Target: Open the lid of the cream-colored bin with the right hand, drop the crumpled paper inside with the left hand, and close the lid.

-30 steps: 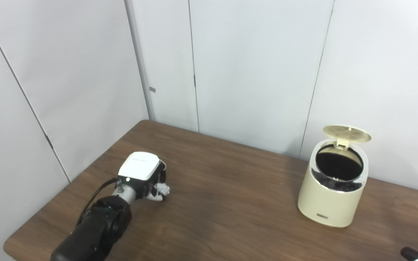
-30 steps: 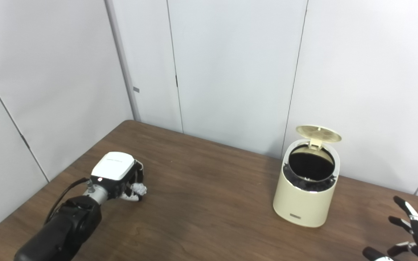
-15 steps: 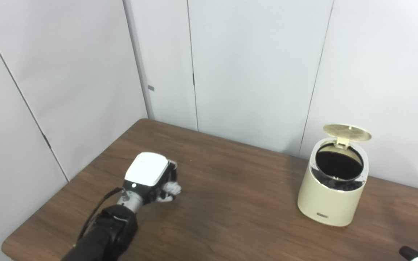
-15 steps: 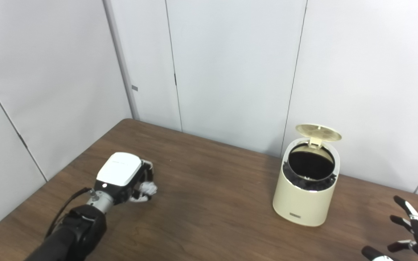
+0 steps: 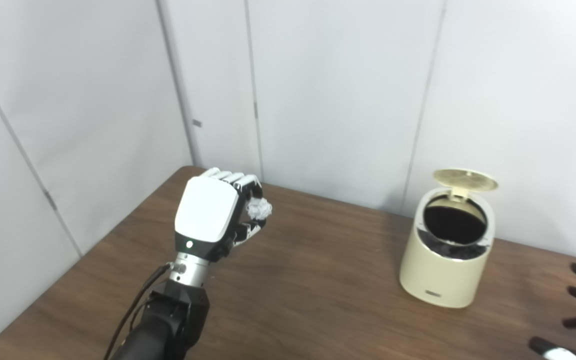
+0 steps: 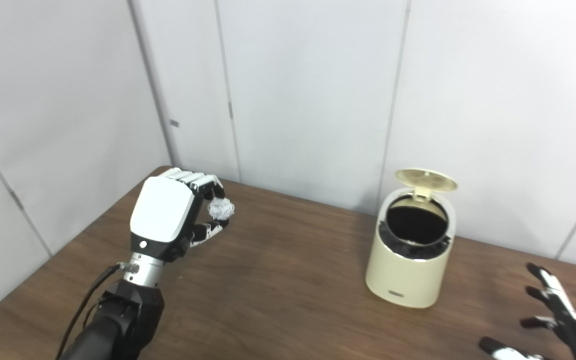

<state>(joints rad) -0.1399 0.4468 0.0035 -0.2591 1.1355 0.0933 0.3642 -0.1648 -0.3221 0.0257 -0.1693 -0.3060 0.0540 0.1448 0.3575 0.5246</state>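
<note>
1. Your left hand (image 5: 208, 212) is raised above the desk (image 5: 318, 295) on its left side, fingers curled around the crumpled paper (image 5: 258, 208), which shows as a small white wad at the fingertips, clear of the desk surface.

2. The cream-colored bin (image 5: 445, 255) stands upright on the desk's right side, well apart from that hand. Its lid (image 5: 465, 179) is tipped up on the rear hinge, so the dark round mouth faces up and toward you.

3. The relation your move turns on: the bin's opening lies to the right of the paper, across the open middle of the desk, with nothing between. The paper looks to sit at about the height of the rim, so judge a mostly sideways carry with a slight lift to clear the front edge.

4. Come in from the left or front; the raised lid blocks the back of the opening.

5. Your right hand (image 6: 548, 320) is nearer the bin, low at the bottom right corner, fingers spread and holding nothing. It is placed to close the lid once the paper is inside.
</note>
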